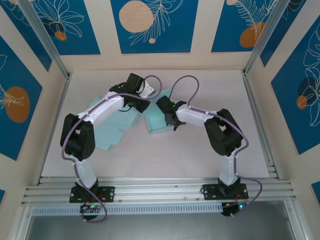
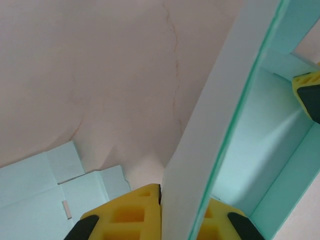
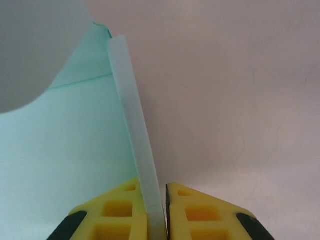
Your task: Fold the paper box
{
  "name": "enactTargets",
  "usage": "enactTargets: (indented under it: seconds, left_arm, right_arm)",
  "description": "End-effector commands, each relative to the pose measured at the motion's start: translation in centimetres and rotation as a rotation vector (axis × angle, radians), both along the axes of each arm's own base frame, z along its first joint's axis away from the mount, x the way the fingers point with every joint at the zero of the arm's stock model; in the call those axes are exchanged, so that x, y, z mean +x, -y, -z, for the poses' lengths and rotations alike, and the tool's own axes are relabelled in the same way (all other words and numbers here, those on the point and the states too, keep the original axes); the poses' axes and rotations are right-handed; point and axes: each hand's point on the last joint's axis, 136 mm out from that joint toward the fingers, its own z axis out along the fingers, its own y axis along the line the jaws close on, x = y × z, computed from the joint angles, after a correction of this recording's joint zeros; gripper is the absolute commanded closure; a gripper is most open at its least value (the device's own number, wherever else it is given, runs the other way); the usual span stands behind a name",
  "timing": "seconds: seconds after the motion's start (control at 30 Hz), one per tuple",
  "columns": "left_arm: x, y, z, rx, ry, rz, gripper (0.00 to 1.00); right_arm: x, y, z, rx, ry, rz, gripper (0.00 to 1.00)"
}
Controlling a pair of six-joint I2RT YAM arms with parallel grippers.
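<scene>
the left end effector (image 2: 176,216) was clamped on one wall of the box (image 1: 159,123), the right end effector (image 3: 161,212) on another. this probably held both walls upright for folding.

The paper box (image 1: 157,123) is pale mint, the right claw (image 3: 154,187) yellow, wall panels (image 1: 170,30) blue with orange discs.

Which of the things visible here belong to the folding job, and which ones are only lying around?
Belong to the job:
- paper box, partly folded
- left gripper, shut on a box wall
- right gripper, shut on another wall

Lying about:
- flat teal sheet under the left arm; whether it joins the box is unclear
- purple cables
- patterned wall panels
</scene>
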Motion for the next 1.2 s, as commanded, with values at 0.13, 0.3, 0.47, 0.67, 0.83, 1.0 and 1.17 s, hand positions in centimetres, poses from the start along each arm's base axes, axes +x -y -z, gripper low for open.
enactTargets:
  seconds: [0.13, 0.3, 0.47, 0.67, 0.83, 1.0, 1.17]
  left_arm:
    - [0.2, 0.7, -3.2, -0.234, 0.007, -0.166, 1.00]
    - [0.3, 0.7, -3.7, -0.326, -0.002, -0.274, 1.00]
    - [0.6, -1.2, -4.6, -0.252, 0.050, -0.329, 1.00]
    - [0.3, -1.0, -5.2, -0.246, 0.053, -0.286, 1.00]
    - [-0.6, -0.2, -4.0, -0.222, -0.006, -0.206, 1.00]
    - [-2.2, -0.1, -2.2, -0.134, -0.049, -0.119, 1.00]
    - [-3.7, 0.2, -1.1, -0.043, -0.066, 0.002, 1.00]
  right_arm:
    - [-10.3, 7.7, 4.6, -0.479, -0.373, 0.079, 1.00]
    - [-11.7, 8.0, 5.0, -0.588, -0.397, 0.117, 1.00]
    - [-12.6, 9.3, 4.6, -0.649, -0.415, 0.191, 1.00]
    - [-12.1, 7.5, 5.7, -0.519, -0.423, 0.145, 1.00]
    - [-10.3, 4.4, 4.3, -0.345, -0.366, 0.070, 0.85]
    - [-8.0, 1.9, 2.2, -0.197, -0.292, 0.034, 0.69]
    - [-6.1, 0.6, 1.3, -0.125, -0.249, 0.032, 0.56]
